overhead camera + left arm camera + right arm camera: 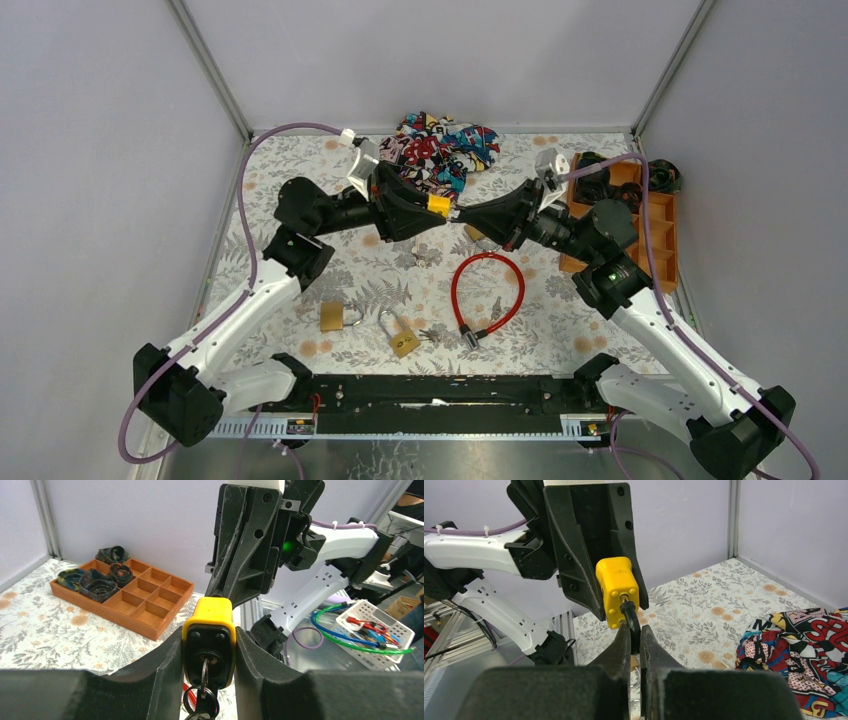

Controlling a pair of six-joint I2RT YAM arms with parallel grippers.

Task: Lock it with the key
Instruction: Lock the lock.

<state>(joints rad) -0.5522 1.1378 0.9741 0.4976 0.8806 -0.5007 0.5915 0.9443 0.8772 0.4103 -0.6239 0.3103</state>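
Note:
A yellow padlock [438,205] hangs in the air over the middle of the table, between both grippers. My left gripper [432,207] is shut on its body, and in the left wrist view the padlock [208,625] sits squeezed between the two black fingers [150,675]. A key [204,672] stands in the keyhole on the black face, with its ring [200,700] hanging below. In the right wrist view my right gripper [634,635] is shut on the black shackle [631,620] that comes out of the lock [616,587]. The right gripper [468,215] meets the lock from the right.
A red cable lock [490,290] with keys lies on the flowered table. Two brass padlocks [333,316] [403,338] lie near the front edge. A colourful cloth [440,150] is at the back. An orange compartment tray [660,250] stands at the right.

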